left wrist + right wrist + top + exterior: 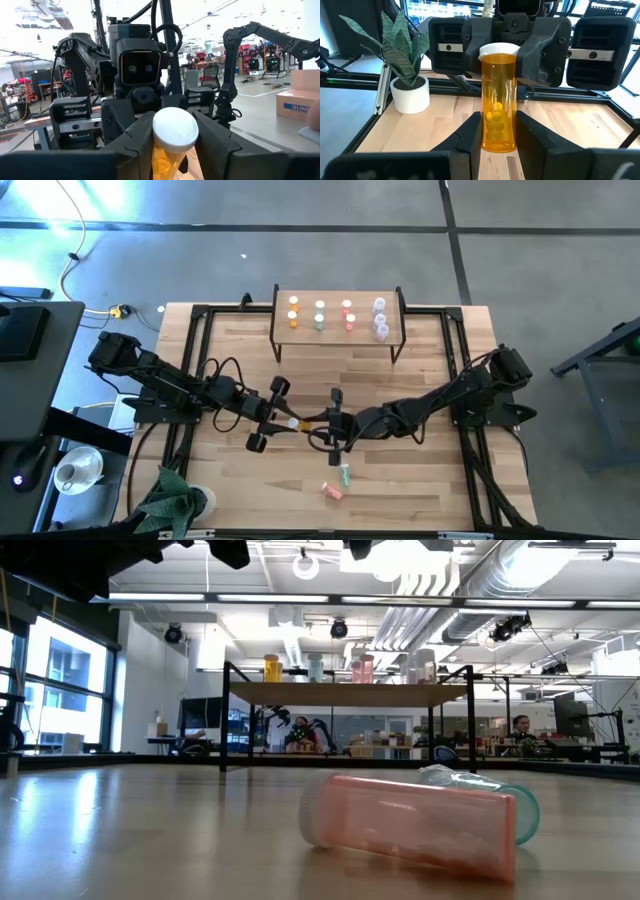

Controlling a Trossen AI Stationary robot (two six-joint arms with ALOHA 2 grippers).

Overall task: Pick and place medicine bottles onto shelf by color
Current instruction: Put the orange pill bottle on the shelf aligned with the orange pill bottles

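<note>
An orange medicine bottle (294,423) with a white cap hangs upright in the air over the table's middle, between my two grippers. My left gripper (284,420) comes from the left and is shut on its cap end. My right gripper (310,424) comes from the right and is shut on its base end. The shelf (338,338) stands at the far edge with several bottles upright on its top in colour groups. A pink bottle (332,491) and a green bottle (345,474) lie on their sides near the table's front. My left gripper pinches the orange bottle just below its white cap (175,131), one finger (134,142) on each side. Its fingers come level from the table's left and point across the bottle, which is clear of the table. My right gripper pinches the bottle's base end (498,135) between its two fingers (470,131). They come about level from the table's right and point across the bottle. The cap (497,49) points up.
A potted plant (175,500) stands at the table's near left corner. In the low view the pink bottle (410,825) lies close in front, the green one (505,802) behind it, and the shelf (350,692) farther back. Black frame rails run along both table sides.
</note>
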